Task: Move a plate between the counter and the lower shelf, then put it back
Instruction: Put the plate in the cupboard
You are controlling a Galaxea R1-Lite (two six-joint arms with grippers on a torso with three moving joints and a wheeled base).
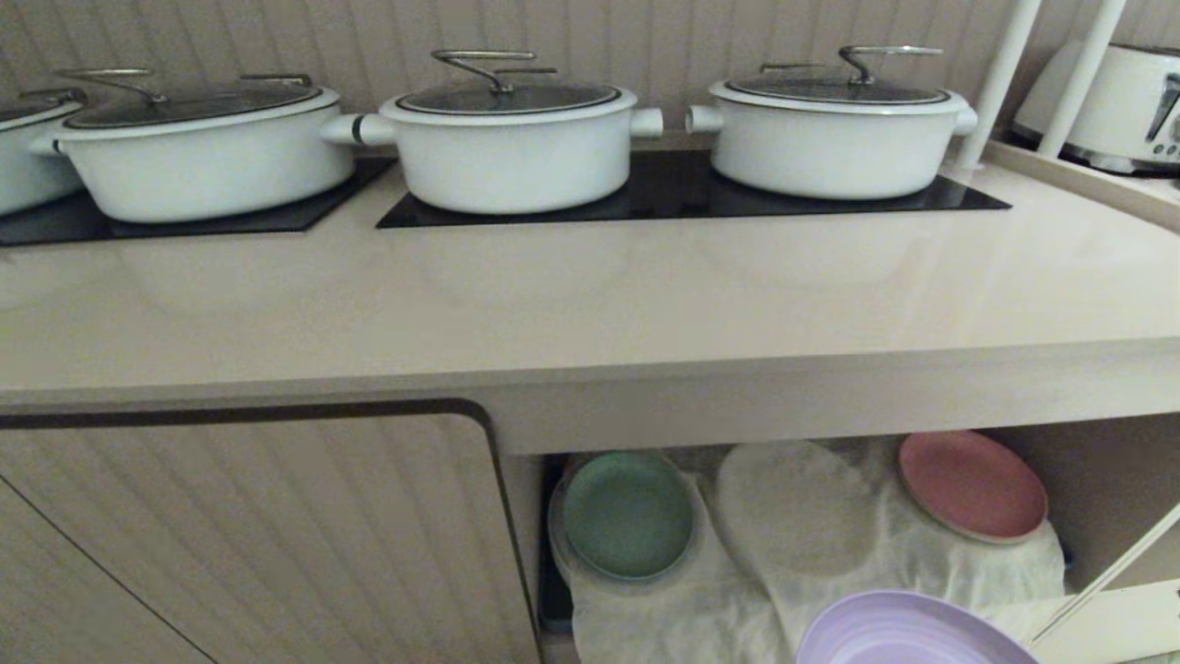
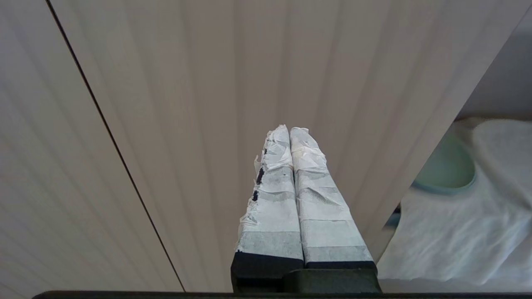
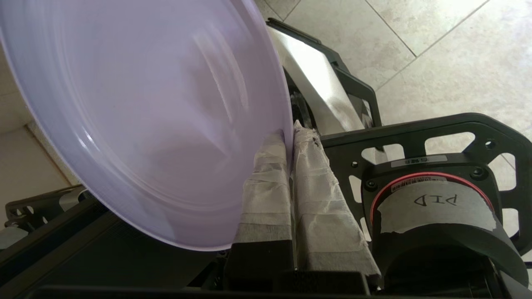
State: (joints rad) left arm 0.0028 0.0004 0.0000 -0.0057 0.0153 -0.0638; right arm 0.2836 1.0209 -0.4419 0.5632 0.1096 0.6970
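The right end effector (image 3: 289, 137) is clenched on the rim of the lilac plate (image 1: 908, 632), held near the lower shelf (image 1: 1097, 489), below the bench (image 1: 590, 304). The left end effector (image 2: 289, 132) is closed, empty, facing the cabinet door (image 2: 187, 104).

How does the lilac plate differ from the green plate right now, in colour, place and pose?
The lilac plate is pale purple; the green plate is muted green. The lilac plate is clamped by its rim in the right gripper, tilted, out in front of the lower shelf; the green plate sits on the white cloth in that shelf, at its left end, untouched. Both are round with a low raised rim.
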